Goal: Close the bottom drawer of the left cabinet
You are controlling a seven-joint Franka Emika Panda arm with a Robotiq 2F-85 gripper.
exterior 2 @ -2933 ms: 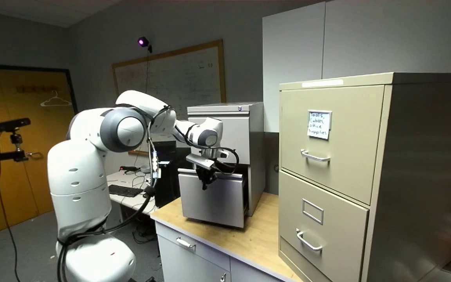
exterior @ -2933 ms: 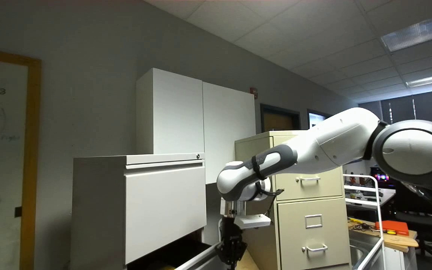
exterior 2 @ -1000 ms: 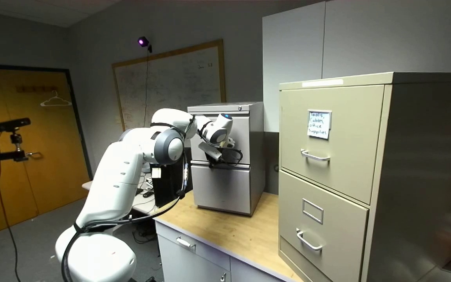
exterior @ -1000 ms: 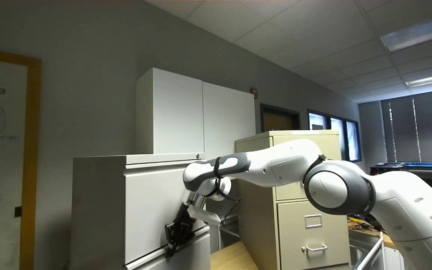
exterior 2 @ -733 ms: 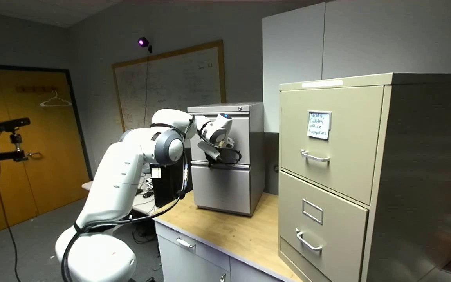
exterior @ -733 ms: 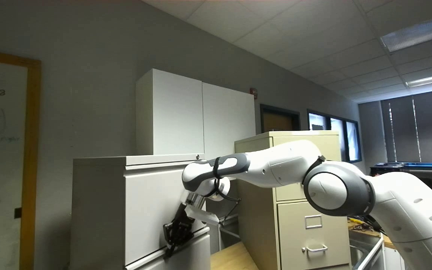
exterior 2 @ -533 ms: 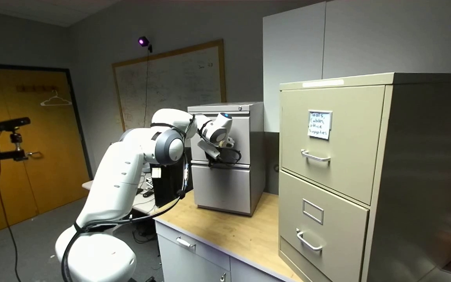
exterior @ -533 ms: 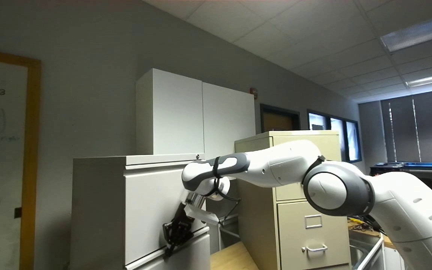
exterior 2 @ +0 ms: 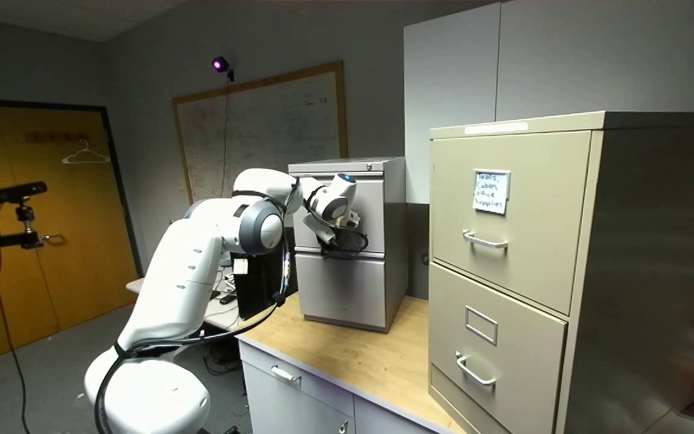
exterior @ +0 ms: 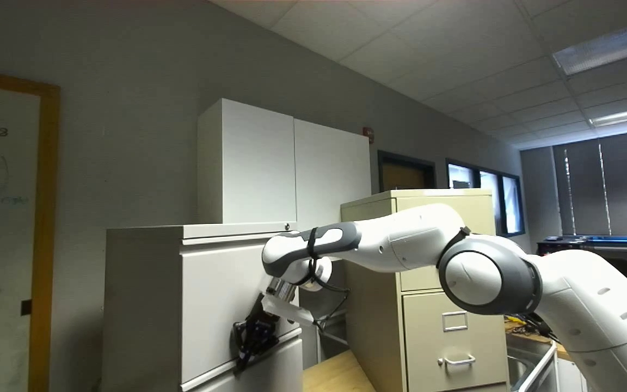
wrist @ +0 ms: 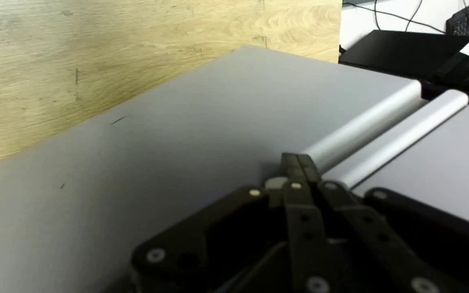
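The left cabinet is the boxy grey-white one in both exterior views [exterior: 145,305] [exterior 2: 396,241]. Its bottom drawer [exterior 2: 341,290] stands flush under the upper drawer front in an exterior view. The bottom drawer's front also shows in an exterior view [exterior: 278,367] and fills much of the wrist view [wrist: 218,110]. My gripper [wrist: 301,160] is shut with nothing between its fingertips. The fingertips rest at or against the drawer's top rim; exact contact is hard to tell. The gripper also shows tilted down against the front in both exterior views [exterior: 241,363] [exterior 2: 324,250].
A beige filing cabinet [exterior 2: 503,241] stands to the right on the same wooden counter [exterior 2: 353,355]. A white two-door cupboard [exterior: 330,174] hangs behind. A desk with a black monitor [exterior 2: 262,280] is left of the left cabinet.
About three seconds ago the bottom drawer stood pulled out; it has moved in flush, and the arm has moved toward the cabinet. In the last second the gripper shifted only slightly.
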